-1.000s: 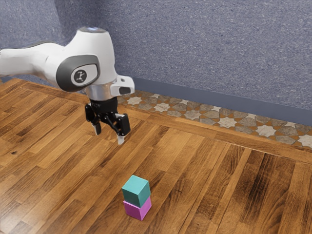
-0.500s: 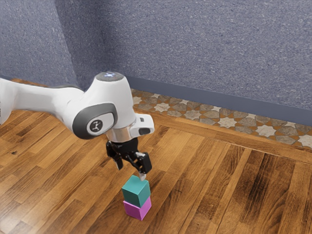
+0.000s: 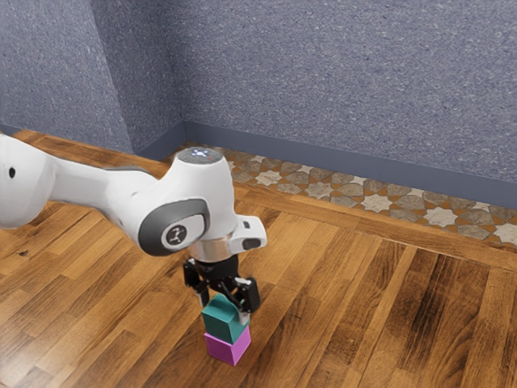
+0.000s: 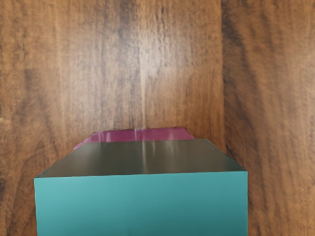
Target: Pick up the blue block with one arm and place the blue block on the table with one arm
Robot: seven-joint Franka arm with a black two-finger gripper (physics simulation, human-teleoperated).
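Blue block (image 3: 221, 325) sits on the purple block (image 3: 228, 349), with the open gripper (image 3: 225, 310) around its upper part.

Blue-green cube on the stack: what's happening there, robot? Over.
Black two-finger gripper open, straddling the top of the blue-green cube. Cube not yet lifted, resting on a magenta cube. No obstruction seen at the grasp.

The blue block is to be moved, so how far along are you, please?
The approach looks done: my open gripper straddles the blue block. The grasp is in hand; nothing looks gripped yet. Left: gripping, lifting it off the purple block beneath, and setting it on the table.
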